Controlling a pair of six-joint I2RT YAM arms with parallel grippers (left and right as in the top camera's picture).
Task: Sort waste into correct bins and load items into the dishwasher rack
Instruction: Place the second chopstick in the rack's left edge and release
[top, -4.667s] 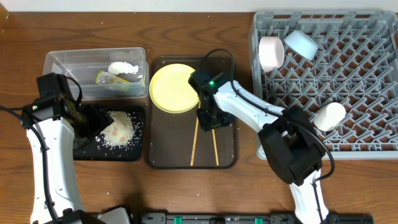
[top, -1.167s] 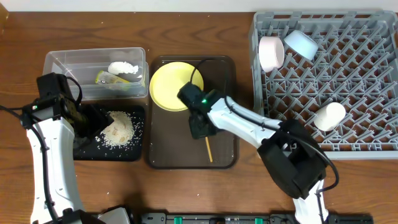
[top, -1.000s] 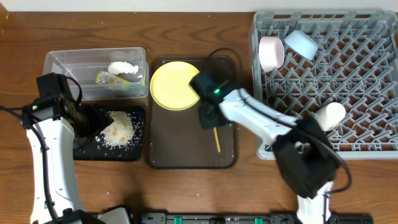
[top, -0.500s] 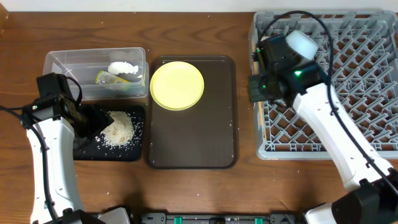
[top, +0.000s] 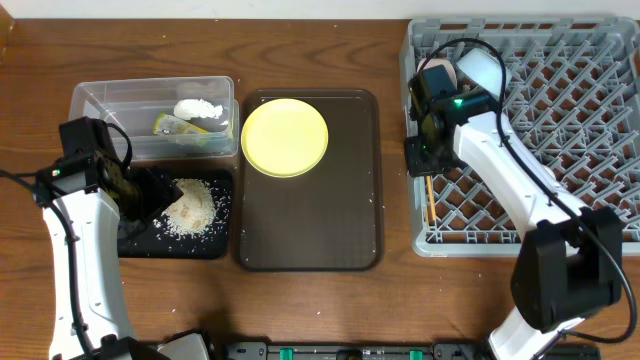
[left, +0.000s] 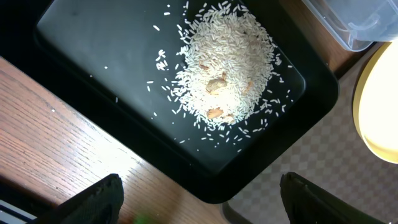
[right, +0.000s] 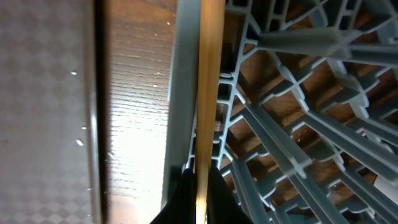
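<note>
My right gripper (top: 426, 163) is shut on the wooden chopsticks (top: 431, 203) and holds them over the left edge of the grey dishwasher rack (top: 560, 120). In the right wrist view the chopsticks (right: 208, 81) run along the rack's rim (right: 280, 124), pinched between the fingers (right: 200, 186). The yellow plate (top: 285, 137) lies on the brown tray. The light blue bowl (top: 484, 66) stands in the rack; the pink cup and white cup are partly hidden by my arm. My left gripper (top: 150, 195) is open and empty over the black tray (left: 93, 37) of rice (left: 227, 68).
The clear box (top: 110, 100) holds the green-yellow wrapper (top: 175, 126) and the white tissue (top: 198, 107). The brown serving tray (top: 330, 210) lies between the bins and the rack. The plate's edge (left: 379, 106) shows in the left wrist view.
My right gripper has carried the chopsticks from the brown tray to the rack's left edge and lowered them there. The left arm has not moved.
</note>
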